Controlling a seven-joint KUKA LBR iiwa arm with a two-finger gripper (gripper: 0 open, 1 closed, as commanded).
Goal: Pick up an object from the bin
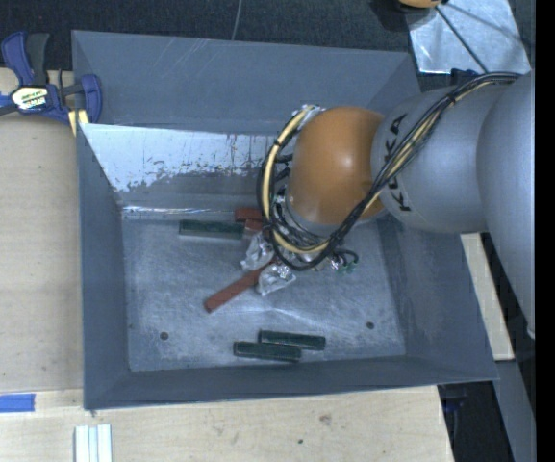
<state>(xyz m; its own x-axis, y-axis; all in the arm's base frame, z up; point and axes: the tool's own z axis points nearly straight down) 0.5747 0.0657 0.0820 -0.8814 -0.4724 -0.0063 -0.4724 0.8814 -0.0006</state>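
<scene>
My gripper (267, 269) hangs low over the middle of the bin, its metal fingertips just below the orange wrist cover. Right under the tips lies a reddish-brown flat stick (227, 296), slanting down to the left; its upper end meets the fingertips. I cannot tell whether the fingers close on it. A dark green bar (210, 227) lies near the back wall to the left of the gripper, with a small red-brown piece (250, 218) beside its right end.
Two dark green bars (279, 346) lie side by side near the front wall. The arm and its orange cover hide the right back part of the bin floor. Bare floor shows at the left and front right.
</scene>
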